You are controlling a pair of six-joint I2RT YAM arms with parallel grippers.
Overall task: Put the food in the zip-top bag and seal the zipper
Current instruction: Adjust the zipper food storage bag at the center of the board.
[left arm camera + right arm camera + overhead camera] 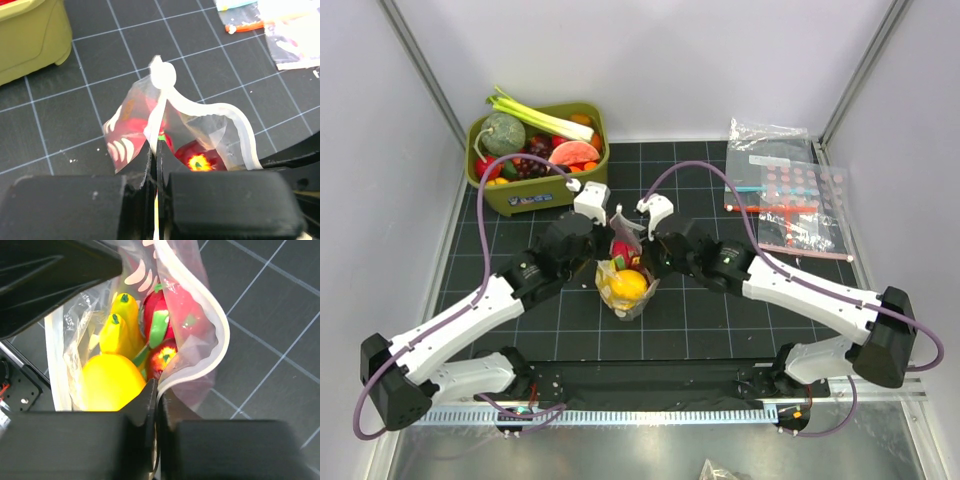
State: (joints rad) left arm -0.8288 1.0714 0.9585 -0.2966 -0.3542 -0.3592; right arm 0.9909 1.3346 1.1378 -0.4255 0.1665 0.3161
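Note:
The zip-top bag (625, 282) stands on the mat's middle, clear with pale cream marks, holding the food: a yellow round fruit (629, 286) and red pieces. My left gripper (603, 243) is shut on the bag's zipper strip (159, 112), with red fruit (200, 156) showing through the plastic. My right gripper (648, 246) is shut on the opposite stretch of the zipper (215, 340). In the right wrist view the bag mouth gapes, showing yellow fruit (107, 382), yellow peppers (125, 315), a red piece (180, 315) and a small red apple (162, 357).
A green bin (535, 190) of toy produce, including leek, melon and grapes, stands at the back left; its corner shows in the left wrist view (30, 45). Clear bags with pink-red dots (790, 195) lie at the back right, also seen in the left wrist view (280, 25).

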